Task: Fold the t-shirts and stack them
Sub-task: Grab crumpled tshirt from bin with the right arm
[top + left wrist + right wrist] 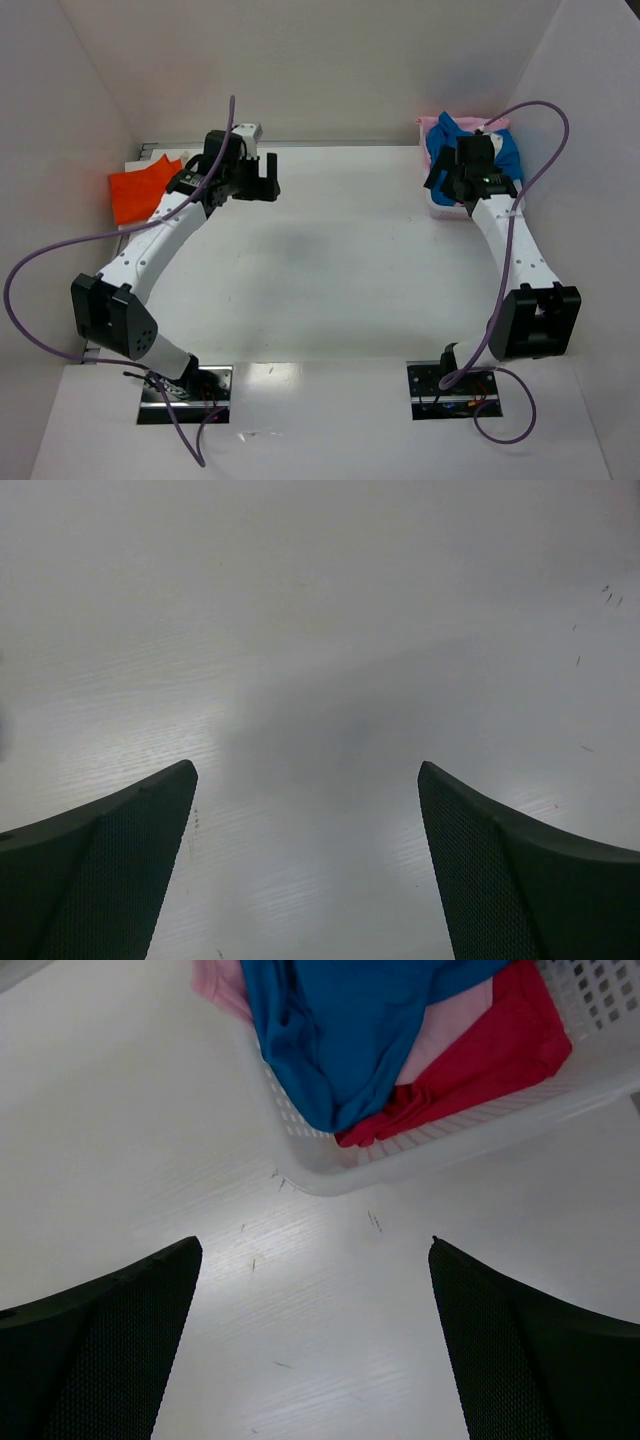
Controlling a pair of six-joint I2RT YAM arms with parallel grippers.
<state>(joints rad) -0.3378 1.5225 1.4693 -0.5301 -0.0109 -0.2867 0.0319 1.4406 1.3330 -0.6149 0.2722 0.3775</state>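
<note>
An orange t-shirt (140,192) lies flat at the table's back left edge. A bright blue t-shirt (340,1030) hangs over the rim of a white plastic basket (450,1150), with a pale pink t-shirt (445,1035) and a crimson garment (490,1065) under it. From above, the blue t-shirt (508,150) and pink t-shirt (430,125) show in the basket (440,210) at the back right. My right gripper (315,1250) is open over bare table just in front of the basket, holding nothing. My left gripper (308,770) is open above bare table, right of the orange t-shirt.
White walls close in the table on the left, back and right. Purple cables loop from both arms. The left gripper (266,176) and right gripper (440,182) both reach toward the far side of the white table (340,260).
</note>
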